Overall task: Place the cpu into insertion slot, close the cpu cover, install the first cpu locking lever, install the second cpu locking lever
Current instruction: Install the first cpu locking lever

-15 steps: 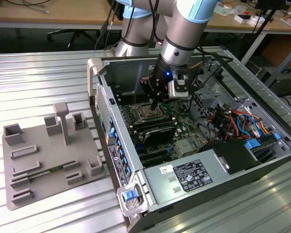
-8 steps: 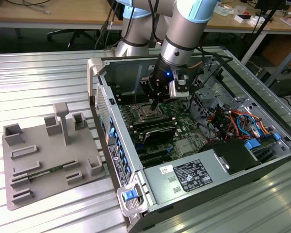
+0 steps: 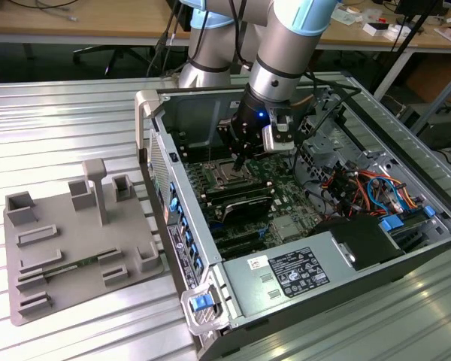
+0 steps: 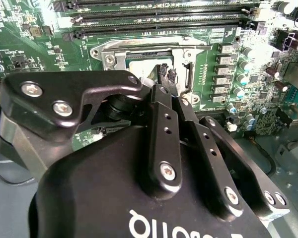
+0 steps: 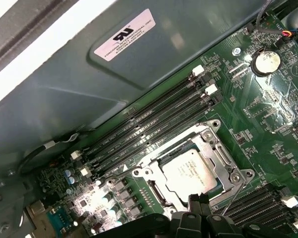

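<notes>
Arm reaches into the open pc case (image 3: pixel 154 105) lying on the bench (image 3: pixel 60 113), gripper (image 3: pixel 239 159) down over the motherboard socket area. cpu (image 5: pixel 191 168) sits seated in the insertion slot (image 5: pixel 237 174), just beside the memory slots (image 5: pixel 149 131); cpu cover (image 5: pixel 156 157) looks folded flat around it, chip top showing through its window. So placing and cover look done, step in hand reads as a locking lever. Fingers (image 4: pixel 164 114) drawn together, tips touching or nearly so, at the socket edge in both wrist views; a thin wire locking lever (image 5: pixel 233 196) stands raised just beside the tips, can't tell if it is pinched between them. Judgement: lever needs pressing down flat and tucking under its catch, a small sideways slip would lose it. Grey fixture tray (image 3: pixel 68 226) sits on the bench, apart from the case
</notes>
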{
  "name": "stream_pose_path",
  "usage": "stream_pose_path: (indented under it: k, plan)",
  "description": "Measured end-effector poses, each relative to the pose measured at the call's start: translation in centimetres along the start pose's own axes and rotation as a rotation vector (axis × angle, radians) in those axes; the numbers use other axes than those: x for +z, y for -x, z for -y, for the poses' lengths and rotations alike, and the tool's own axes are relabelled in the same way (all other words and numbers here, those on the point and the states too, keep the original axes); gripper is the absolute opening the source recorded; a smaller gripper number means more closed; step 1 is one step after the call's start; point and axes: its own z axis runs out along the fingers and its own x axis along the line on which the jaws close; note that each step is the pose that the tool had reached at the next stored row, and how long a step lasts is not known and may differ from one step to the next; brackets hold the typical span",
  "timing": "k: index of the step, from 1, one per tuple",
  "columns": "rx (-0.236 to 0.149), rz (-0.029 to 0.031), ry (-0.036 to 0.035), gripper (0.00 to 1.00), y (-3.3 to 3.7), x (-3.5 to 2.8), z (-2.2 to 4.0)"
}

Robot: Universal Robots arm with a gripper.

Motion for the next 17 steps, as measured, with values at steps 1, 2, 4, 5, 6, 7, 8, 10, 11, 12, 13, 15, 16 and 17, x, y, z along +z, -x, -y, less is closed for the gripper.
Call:
stream_pose_path:
  k: [1,2,4,5,6,7,8,10,11,12,13,15,16,17]
  plan:
    - [-0.004,0.0003,-0.0002,0.11,0.00,0.00,0.00]
    - [-0.008,0.0004,-0.0004,0.11,0.00,0.00,0.00]
    - [-0.017,0.0009,-0.0008,0.11,0.00,0.00,0.00]
    - [-0.021,0.0012,-0.0011,0.11,0.00,0.00,0.00]
    - [-0.024,0.0013,-0.0012,0.11,0.00,0.00,0.00]
    - [-0.026,0.0014,-0.0013,0.11,0.00,0.00,0.00]
    - [-0.028,0.0016,-0.0014,0.11,0.00,0.00,0.00]
    - [-0.034,0.0019,-0.0016,0.11,0.00,0.00,0.00]
    - [-0.036,0.0020,-0.0017,0.11,0.00,0.00,0.00]
    - [-0.039,0.0021,-0.0018,0.11,0.00,0.00,0.00]
    - [-0.041,0.0023,-0.0019,0.11,0.00,0.00,0.00]
    - [-0.050,0.0028,-0.0024,0.11,0.00,0.00,0.00]
    - [-0.055,0.0030,-0.0027,0.11,0.00,0.00,0.00]
    - [-0.058,0.0032,-0.0027,0.11,0.00,0.00,0.00]
